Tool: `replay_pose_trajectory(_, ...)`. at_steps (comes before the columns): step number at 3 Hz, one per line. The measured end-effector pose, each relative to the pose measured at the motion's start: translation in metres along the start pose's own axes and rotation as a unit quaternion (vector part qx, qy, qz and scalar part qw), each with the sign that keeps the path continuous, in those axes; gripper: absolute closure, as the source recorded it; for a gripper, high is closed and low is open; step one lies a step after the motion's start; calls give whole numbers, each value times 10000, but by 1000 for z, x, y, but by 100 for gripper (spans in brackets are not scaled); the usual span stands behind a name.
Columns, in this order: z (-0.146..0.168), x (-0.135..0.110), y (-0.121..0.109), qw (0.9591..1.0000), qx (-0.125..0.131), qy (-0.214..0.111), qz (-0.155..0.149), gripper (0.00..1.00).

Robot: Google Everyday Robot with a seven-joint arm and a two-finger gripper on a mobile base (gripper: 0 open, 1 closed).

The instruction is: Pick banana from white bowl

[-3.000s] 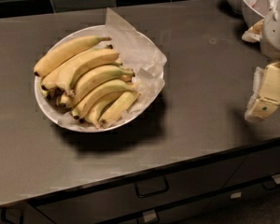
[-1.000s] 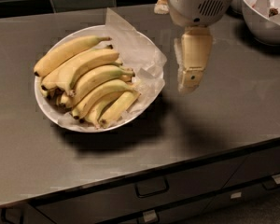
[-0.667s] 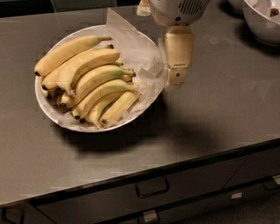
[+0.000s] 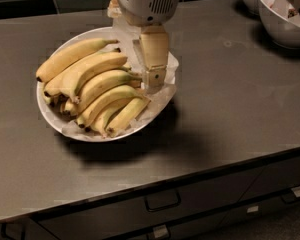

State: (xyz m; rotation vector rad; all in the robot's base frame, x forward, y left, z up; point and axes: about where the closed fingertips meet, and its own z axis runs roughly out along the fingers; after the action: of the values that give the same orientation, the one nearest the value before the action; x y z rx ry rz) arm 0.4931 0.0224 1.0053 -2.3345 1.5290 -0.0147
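The white bowl (image 4: 46,113) sits on the dark counter at the left. It is lined with crumpled white paper (image 4: 166,90) and holds several ripe yellow bananas (image 4: 106,83) lying side by side, stems toward the right. My gripper (image 4: 154,82) hangs down from the grey-white wrist housing (image 4: 149,1) over the right side of the bowl. Its cream finger (image 4: 153,54) points down, with the tip just beside the stem ends of the middle bananas. Nothing is seen held in it.
Two smaller, deeper white bowls (image 4: 282,19) stand at the back right corner of the counter. The counter's front edge runs across the lower part of the view, with drawers and handles (image 4: 162,202) below. A dark tiled wall lies behind.
The gripper has moved left from the right side of the counter to above the right side of the bowl, close to the banana stems. The bananas and bowl have not moved.
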Motion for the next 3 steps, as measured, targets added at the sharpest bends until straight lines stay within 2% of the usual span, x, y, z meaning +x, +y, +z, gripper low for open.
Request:
replay_pose_trajectory(1,-1,-5,-4,10000,80,-39,-43,0)
replay_pose_trajectory(2,10,-23,-14,9993,-25,-121,-340,0)
replay_pose_trajectory(3,24,-39,-20,9980,-125,-230,-575,6)
